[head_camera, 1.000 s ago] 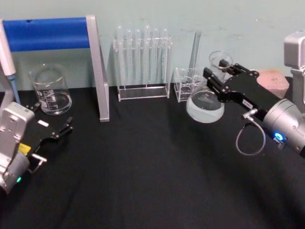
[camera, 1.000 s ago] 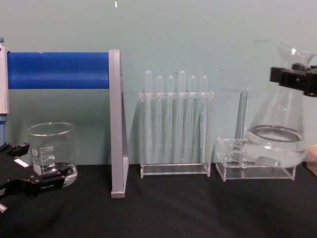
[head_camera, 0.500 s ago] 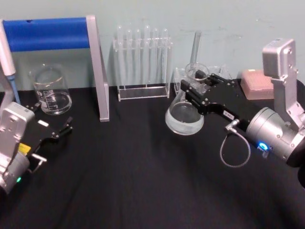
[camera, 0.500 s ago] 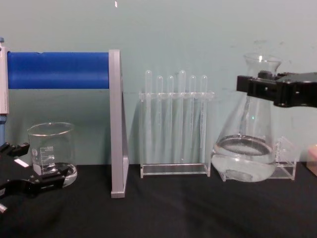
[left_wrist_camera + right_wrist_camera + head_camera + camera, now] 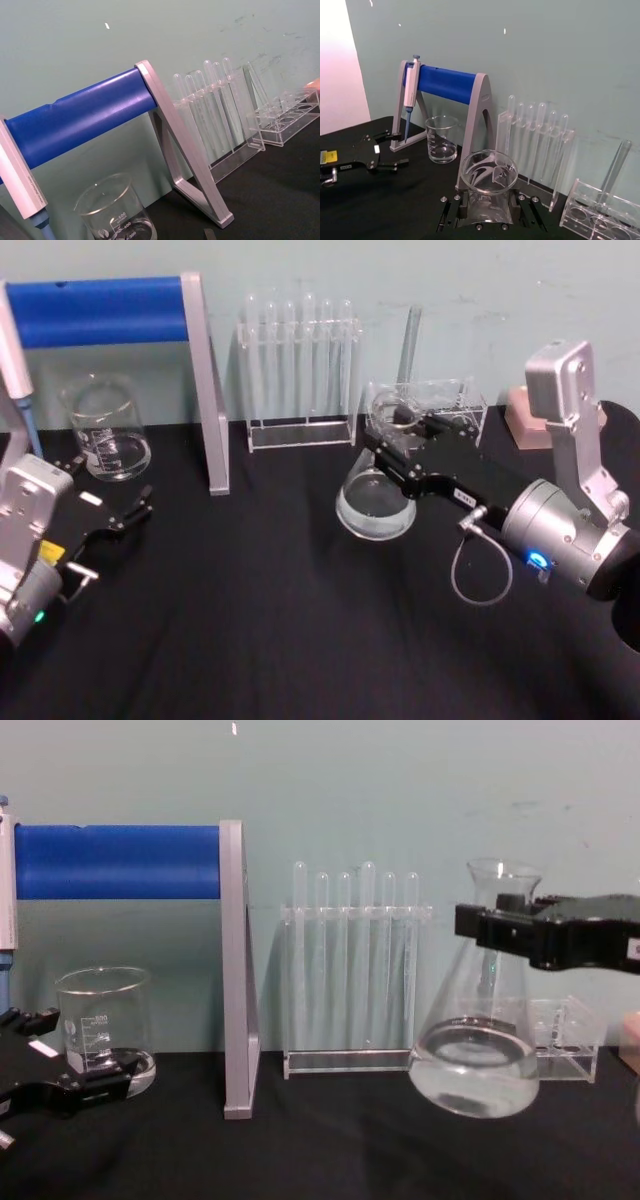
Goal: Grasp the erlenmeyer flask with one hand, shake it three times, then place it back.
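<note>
The erlenmeyer flask point(image 5: 374, 506) is clear glass with a little clear liquid in its wide base. It hangs slightly tilted above the black table, right of centre and in front of the racks. My right gripper point(image 5: 388, 436), the hand, is shut on the flask's neck just under the flared rim. From the chest the flask point(image 5: 474, 1065) shows large with the right gripper point(image 5: 492, 926) across its neck. The right wrist view looks down into the flask's rim point(image 5: 487, 172) between the right gripper's point(image 5: 487, 212) fingers. My left gripper point(image 5: 108, 502) rests open at the table's left.
A glass beaker point(image 5: 106, 430) stands at the back left under a blue-barred pipette stand point(image 5: 100, 310). A test tube rack point(image 5: 298, 370) stands at the back centre. A small acrylic rack point(image 5: 440, 405) and a pink box point(image 5: 522, 420) are behind the right arm.
My right gripper has carried the flask leftward, lower and nearer to me, from beside the small rack to in front of it. The left arm has not moved.
</note>
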Available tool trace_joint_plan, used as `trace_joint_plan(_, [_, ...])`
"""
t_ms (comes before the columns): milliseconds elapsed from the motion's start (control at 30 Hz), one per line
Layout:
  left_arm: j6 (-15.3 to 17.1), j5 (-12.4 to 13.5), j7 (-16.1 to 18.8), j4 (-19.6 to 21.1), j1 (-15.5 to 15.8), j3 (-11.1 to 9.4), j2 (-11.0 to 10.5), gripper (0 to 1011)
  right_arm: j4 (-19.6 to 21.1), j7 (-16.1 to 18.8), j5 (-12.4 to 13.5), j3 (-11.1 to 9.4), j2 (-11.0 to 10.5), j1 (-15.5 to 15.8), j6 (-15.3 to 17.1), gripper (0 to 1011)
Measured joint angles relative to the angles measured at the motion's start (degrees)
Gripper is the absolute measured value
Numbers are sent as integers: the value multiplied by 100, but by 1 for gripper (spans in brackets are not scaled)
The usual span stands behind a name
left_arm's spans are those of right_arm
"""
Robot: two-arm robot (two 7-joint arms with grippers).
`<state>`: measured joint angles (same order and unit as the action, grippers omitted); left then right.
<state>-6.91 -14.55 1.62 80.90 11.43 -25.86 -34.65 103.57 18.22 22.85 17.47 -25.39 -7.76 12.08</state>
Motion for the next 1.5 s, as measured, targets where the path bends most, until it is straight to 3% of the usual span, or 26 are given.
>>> trace_joint_plan(300, [0, 0, 0, 0, 0, 0, 0, 1001, -153, 69, -50, 114, 0, 4, -157, 456])
trace_joint_plan(767, [0, 0, 0, 0, 0, 0, 0, 1001, -541, 97, -329, 269, 100, 49, -504, 456])
trace_joint_plan(1500, [0, 0, 0, 0, 0, 0, 0, 1001, -1140, 49, -680, 212, 364, 15, -833, 456])
